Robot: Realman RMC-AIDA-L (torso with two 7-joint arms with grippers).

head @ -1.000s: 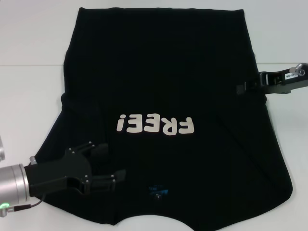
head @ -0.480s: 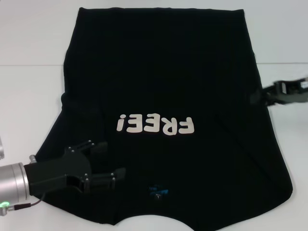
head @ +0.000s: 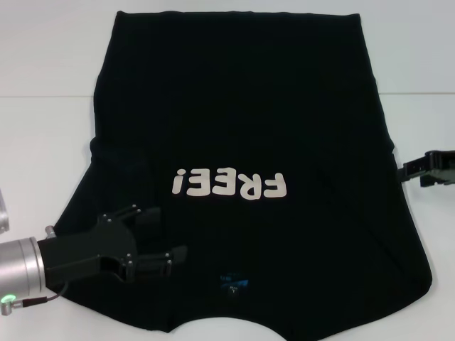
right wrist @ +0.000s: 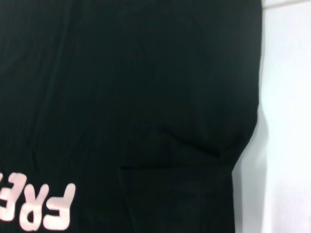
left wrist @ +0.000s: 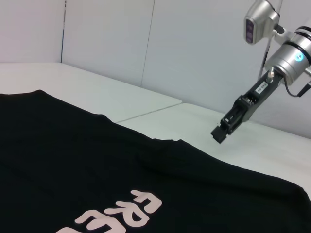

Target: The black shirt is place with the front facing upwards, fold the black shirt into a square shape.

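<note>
The black shirt [head: 234, 106] lies flat, front up, on the white table [head: 43, 142]. Its white "FREE!" lettering [head: 231, 185] reads upside down, and the small blue neck label [head: 233, 283] is at the near edge. My left gripper [head: 167, 234] is open just above the shirt's near left part, beside the collar. My right gripper [head: 404, 170] is part open and empty, just off the shirt's right edge over the table. The left wrist view shows the shirt [left wrist: 73, 160] and the right gripper [left wrist: 219, 134] hovering beyond it. The right wrist view shows the shirt's right side [right wrist: 121, 97], creased.
White table [right wrist: 286, 121] shows to the right of the shirt and also to its left and at the far side. A table seam [head: 50, 95] runs across behind the shirt. A pale wall [left wrist: 194, 48] stands beyond the table.
My right gripper has left the shirt's right edge and moved outward and nearer to me, off the cloth. The left gripper and the shirt have barely moved.
</note>
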